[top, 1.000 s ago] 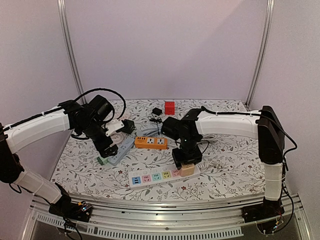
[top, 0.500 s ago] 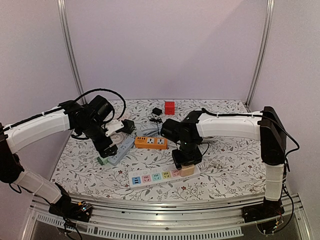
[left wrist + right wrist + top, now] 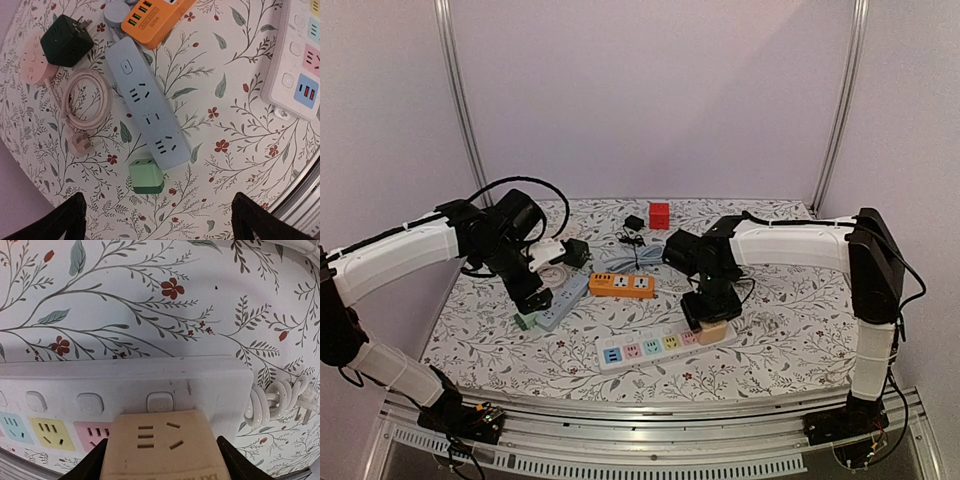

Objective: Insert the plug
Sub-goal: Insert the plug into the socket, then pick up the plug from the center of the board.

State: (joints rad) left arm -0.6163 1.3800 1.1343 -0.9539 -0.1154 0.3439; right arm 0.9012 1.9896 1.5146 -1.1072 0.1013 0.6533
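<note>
Opening around the beige plug (image 3: 159, 440), the right gripper (image 3: 713, 325) stands half open, and its 2 fingers (image 3: 97, 465) are at the left and right faces of it. The plug sits upright on the right end of the white strip (image 3: 650, 352), just beside the pink socket and below the last switch button. Whether its pins are fully down in the socket I cannot tell, since the body hides them.

Compared with 1 second ago, the right arm has moved to the right, and the white strip has moved with it: its right end now lies further right and a little further from the robot, so the strip is more tilted on the table (image 3: 790, 330). My judgement is that the plug is already caught in the strip, otherwise the strip would not follow. So the insertion looks nearly done, but the loose strip slides instead of resisting, and a push straight down would serve better than a sideways one.

The left gripper (image 3: 159, 220) hangs fully open and holds nothing, above the near end of the blue strip (image 3: 150, 120) on the left side, well apart from the white strip
</note>
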